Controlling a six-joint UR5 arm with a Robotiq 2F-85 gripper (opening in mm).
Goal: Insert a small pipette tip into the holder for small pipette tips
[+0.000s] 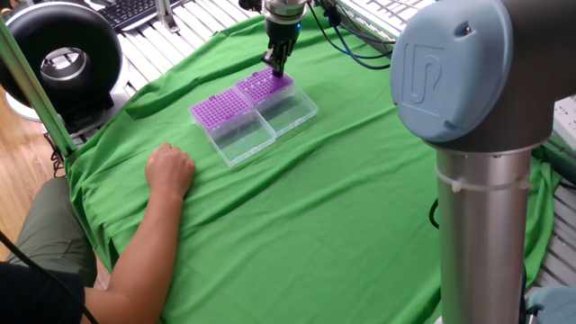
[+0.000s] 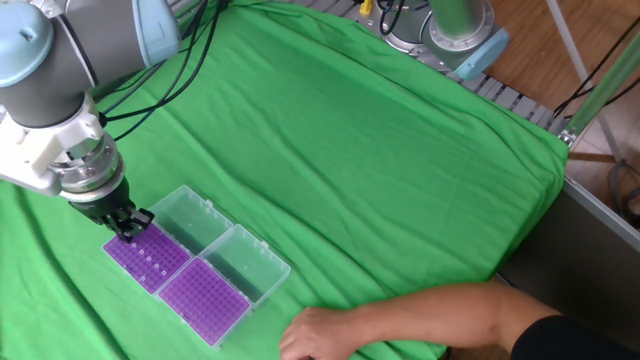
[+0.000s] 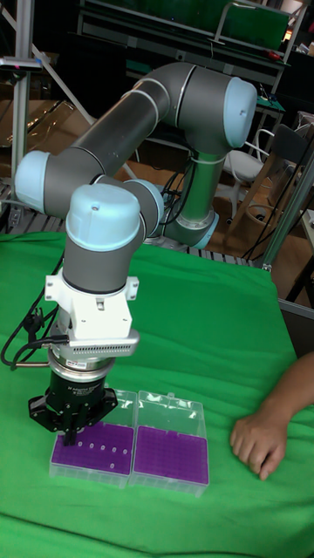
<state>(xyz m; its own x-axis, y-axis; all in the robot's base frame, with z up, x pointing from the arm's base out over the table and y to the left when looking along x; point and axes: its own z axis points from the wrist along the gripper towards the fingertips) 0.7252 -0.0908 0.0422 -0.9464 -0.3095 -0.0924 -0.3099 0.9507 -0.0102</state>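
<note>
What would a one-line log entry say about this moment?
stage: inserting | pincer: low over purple pipette tip rack, grip state unclear | tip: not discernible | person's hand: resting on green cloth

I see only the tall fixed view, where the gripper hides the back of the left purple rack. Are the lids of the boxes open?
Observer: Yes. In the other fixed view both clear lids lie open flat behind the purple racks.
Operator: Where is the gripper over the rack?
Observer: The gripper is at the far corner of the rack with scattered tips, away from the person's hand.
Operator: Does it hold a tip?
Observer: I cannot tell; the fingers look close together, and no tip is visible in any view.
</note>
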